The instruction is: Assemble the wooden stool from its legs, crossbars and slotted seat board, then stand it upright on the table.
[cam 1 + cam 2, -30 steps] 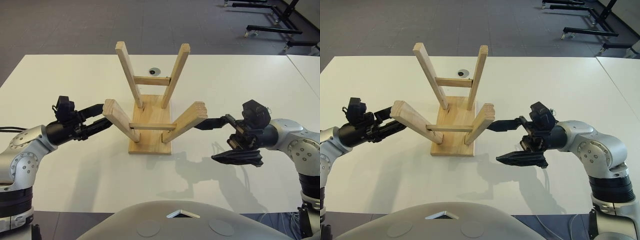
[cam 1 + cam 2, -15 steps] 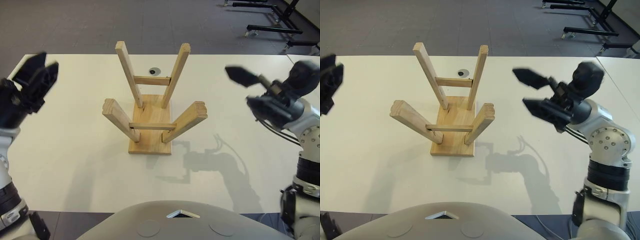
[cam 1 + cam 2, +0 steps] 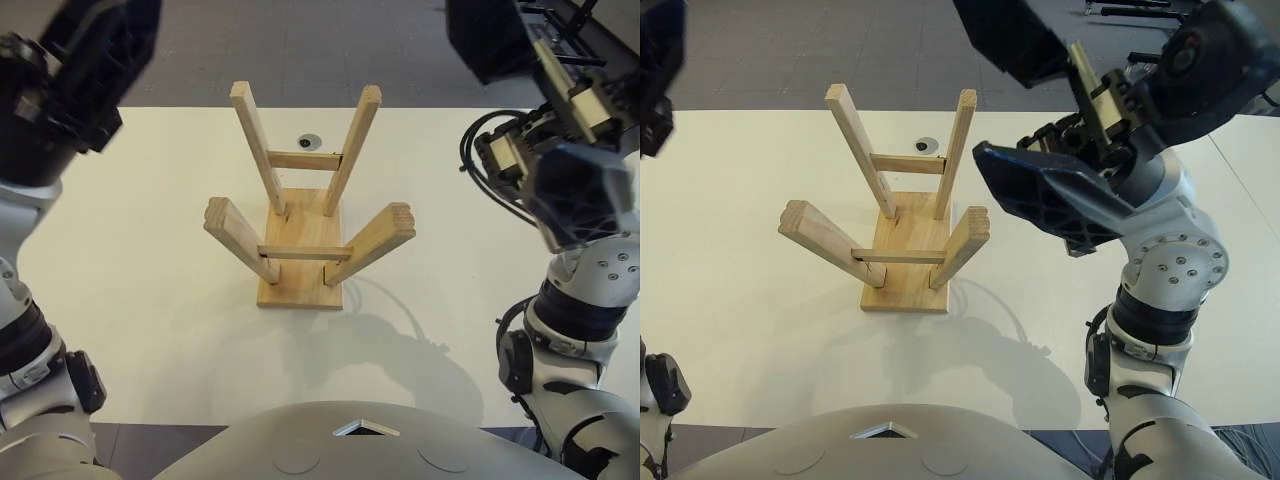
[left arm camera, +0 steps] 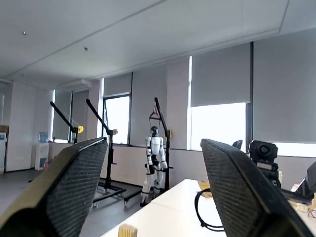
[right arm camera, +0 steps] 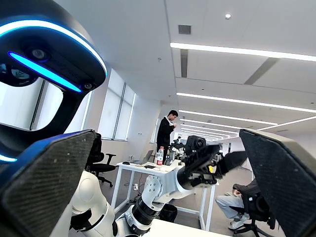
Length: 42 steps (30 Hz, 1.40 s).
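A: Left to right, quick. What's around?
B: Left gripper (image 4: 152, 148) is high at left, fingers part open, empty. A round grommet (image 3: 310, 142) is set in the table (image 3: 150, 300) just behind the stool (image 3: 305, 215). Right gripper (image 5: 168, 136) is high at right, fingers wide, empty, covering the table's far right corner.
A: Stool?
B: Mid-table, upside down. Seat board (image 3: 300, 290) lies flat, four legs (image 3: 252, 130) splay upward, a crossbar (image 3: 300, 252) joins each pair. Both grippers are well apart from it.
A: Surface, room?
B: Smooth white top, dark grey carpet (image 3: 300, 40) beyond.
A: Materials?
B: Pale bare wood, square-cut. Black textured finger pads (image 4: 74, 182).
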### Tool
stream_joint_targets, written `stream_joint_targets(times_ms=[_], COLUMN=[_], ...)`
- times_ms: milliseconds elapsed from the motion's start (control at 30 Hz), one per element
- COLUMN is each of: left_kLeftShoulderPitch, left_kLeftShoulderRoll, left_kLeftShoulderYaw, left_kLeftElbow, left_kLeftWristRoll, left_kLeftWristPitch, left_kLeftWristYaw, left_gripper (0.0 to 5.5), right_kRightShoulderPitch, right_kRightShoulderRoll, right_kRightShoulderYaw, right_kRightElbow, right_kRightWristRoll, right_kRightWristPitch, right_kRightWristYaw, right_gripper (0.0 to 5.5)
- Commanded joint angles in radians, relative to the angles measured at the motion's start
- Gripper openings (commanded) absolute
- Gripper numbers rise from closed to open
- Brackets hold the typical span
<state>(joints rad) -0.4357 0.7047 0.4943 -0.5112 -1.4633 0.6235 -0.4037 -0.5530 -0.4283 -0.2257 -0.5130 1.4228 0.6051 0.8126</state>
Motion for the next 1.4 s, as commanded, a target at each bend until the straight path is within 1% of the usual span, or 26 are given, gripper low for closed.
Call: stream_joint_targets(times_ms=[33, 67, 133, 200, 233, 267, 300, 333, 433, 600, 733, 867, 1000, 1133, 1200, 1300, 1367, 1400], left_kLeftShoulderPitch=[-0.006, 0.041, 0.198, 0.391, 0.462, 0.510, 0.537, 0.553, 0.548, 0.505, 0.490, 0.493, 0.525, 0.530, 0.526, 0.525, 0.543, 0.551], left_kLeftShoulderRoll=[0.015, -0.013, -0.102, -0.193, -0.224, -0.244, -0.257, -0.261, -0.246, -0.232, -0.245, -0.302, -0.349, -0.357, -0.352, -0.346, -0.350, -0.352], left_kLeftShoulderYaw=[-0.026, -0.056, -0.182, -0.373, -0.462, -0.534, -0.571, -0.582, -0.550, -0.513, -0.486, -0.433, -0.378, -0.343, -0.332, -0.343, -0.352, -0.357], left_kLeftElbow=[-0.051, -0.059, -0.060, 0.004, 0.103, 0.210, 0.281, 0.317, 0.325, 0.311, 0.277, 0.246, 0.213, 0.196, 0.193, 0.205, 0.201, 0.200], left_kLeftWristRoll=[-0.071, -0.083, -0.051, 0.104, 0.211, 0.326, 0.395, 0.432, 0.427, 0.403, 0.376, 0.357, 0.349, 0.355, 0.367, 0.409, 0.447, 0.464], left_kLeftWristPitch=[0.012, 0.022, 0.051, 0.048, 0.021, -0.021, -0.055, -0.081, -0.122, -0.147, -0.158, -0.196, -0.205, -0.188, -0.181, -0.171, -0.173, -0.174], left_kLeftWristYaw=[0.063, 0.069, 0.036, -0.044, -0.101, -0.137, -0.163, -0.184, -0.218, -0.224, -0.216, -0.210, -0.207, -0.206, -0.204, -0.209, -0.212, -0.216], left_gripper=[3.45, 3.45, 3.45, 3.45, 3.45, 3.45, 3.45, 3.45, 3.45, 3.45, 3.45, 3.45, 3.45, 3.45, 3.45, 3.45, 3.45, 3.45], right_kRightShoulderPitch=[-0.033, -0.008, 0.107, 0.239, 0.289, 0.321, 0.334, 0.327, 0.273, 0.244, 0.209, 0.088, -0.003, -0.016, -0.020, -0.028, -0.043, -0.052], right_kRightShoulderRoll=[-0.022, -0.023, -0.047, -0.063, -0.082, -0.088, -0.090, -0.082, -0.039, 0.016, 0.050, 0.026, 0.003, -0.007, -0.024, -0.082, -0.112, -0.120], right_kRightShoulderYaw=[0.009, 0.028, 0.128, 0.280, 0.367, 0.419, 0.443, 0.435, 0.354, 0.291, 0.203, 0.082, 0.028, 0.000, -0.038, -0.105, -0.103, -0.097], right_kRightElbow=[0.015, 0.014, -0.005, 0.051, 0.095, 0.124, 0.137, 0.135, 0.112, 0.070, 0.075, 0.077, 0.095, 0.146, 0.202, 0.348, 0.482, 0.549], right_kRightWristRoll=[0.014, 0.001, -0.119, -0.274, -0.368, -0.415, -0.437, -0.419, -0.300, -0.190, -0.085, 0.090, 0.188, 0.160, 0.112, -0.041, -0.212, -0.292], right_kRightWristPitch=[0.016, 0.026, 0.039, 0.031, 0.016, 0.019, 0.015, 0.018, 0.012, -0.009, -0.021, -0.009, 0.012, 0.012, -0.016, -0.087, -0.178, -0.220], right_kRightWristYaw=[-0.006, 0.005, 0.099, 0.200, 0.241, 0.275, 0.298, 0.296, 0.240, 0.158, 0.084, -0.004, -0.042, -0.029, -0.004, 0.041, 0.075, 0.063], right_gripper=[5.37, 5.37, 5.37, 5.37, 5.37, 5.37, 5.37, 5.37, 5.37, 5.37, 5.37, 5.37, 5.37, 5.37, 5.37, 5.37, 5.37, 5.37])
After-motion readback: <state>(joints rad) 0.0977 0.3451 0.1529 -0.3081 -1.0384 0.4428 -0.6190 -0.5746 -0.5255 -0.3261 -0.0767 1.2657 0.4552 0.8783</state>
